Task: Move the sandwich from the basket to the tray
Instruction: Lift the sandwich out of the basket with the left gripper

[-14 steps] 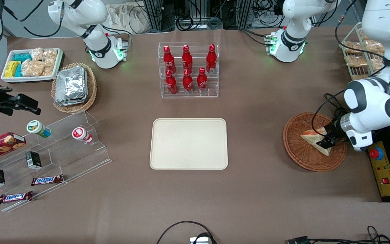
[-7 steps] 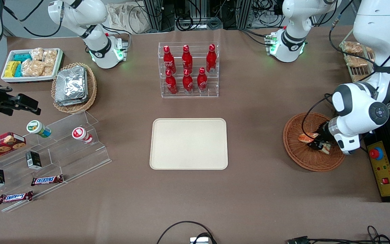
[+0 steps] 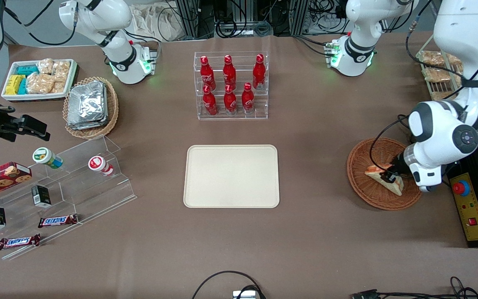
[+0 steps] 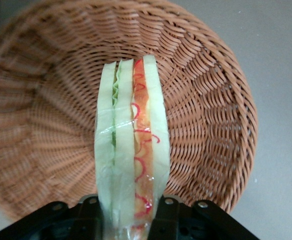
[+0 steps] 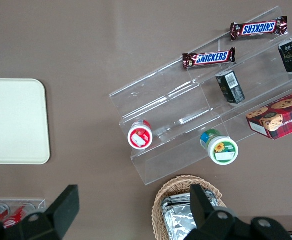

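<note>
The sandwich (image 3: 379, 176) is a pale bread wedge with orange-red and green filling, wrapped in clear film. It stands on edge over the reddish-brown wicker basket (image 3: 369, 195) toward the working arm's end of the table. My left gripper (image 3: 390, 177) is shut on the sandwich's wide end. In the left wrist view the sandwich (image 4: 128, 145) sticks out between the black fingers (image 4: 167, 216), with the basket (image 4: 201, 95) under it. I cannot tell whether the wedge's tip touches the basket. The cream tray (image 3: 231, 176) lies bare at the table's middle.
A clear rack of red bottles (image 3: 230, 85) stands farther from the front camera than the tray. A tan basket of foil packets (image 3: 91, 106), a white snack bin (image 3: 39, 79) and an acrylic step shelf (image 3: 62, 187) lie toward the parked arm's end. A yellow control box (image 3: 469, 211) sits beside the basket.
The sandwich sat in the basket a second ago, not yet gripped; now it is held in the shut gripper. The wrist has shifted slightly toward the tray.
</note>
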### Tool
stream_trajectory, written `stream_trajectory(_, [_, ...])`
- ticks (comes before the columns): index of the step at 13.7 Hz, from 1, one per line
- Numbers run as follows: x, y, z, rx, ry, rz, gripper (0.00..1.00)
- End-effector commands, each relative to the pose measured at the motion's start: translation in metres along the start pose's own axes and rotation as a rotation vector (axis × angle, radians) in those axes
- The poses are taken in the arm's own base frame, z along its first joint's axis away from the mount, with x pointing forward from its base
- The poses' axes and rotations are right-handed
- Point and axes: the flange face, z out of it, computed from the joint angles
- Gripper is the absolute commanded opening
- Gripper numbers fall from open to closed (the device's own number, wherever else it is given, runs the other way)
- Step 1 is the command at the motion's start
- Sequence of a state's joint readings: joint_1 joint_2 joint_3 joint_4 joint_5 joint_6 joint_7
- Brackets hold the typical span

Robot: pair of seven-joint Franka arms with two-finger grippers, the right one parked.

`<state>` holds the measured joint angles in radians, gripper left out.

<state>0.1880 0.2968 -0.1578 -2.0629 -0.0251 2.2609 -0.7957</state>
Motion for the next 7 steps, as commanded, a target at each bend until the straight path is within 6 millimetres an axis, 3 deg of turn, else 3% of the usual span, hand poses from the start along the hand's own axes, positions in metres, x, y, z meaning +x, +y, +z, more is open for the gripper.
stream_trajectory(1, [-0.004, 0.003, -0.086, 0.081, -0.006, 0.091, 0.00])
stream_trajectory(3, [-0.002, 0.012, -0.151, 0.121, -0.060, 0.237, 0.00])
stream_trajectory(5, [-0.009, 0.028, -0.200, 0.131, -0.098, 0.394, 0.00])
stream_trajectory(7, [-0.039, 0.056, -0.233, 0.108, -0.060, 0.501, 0.00])
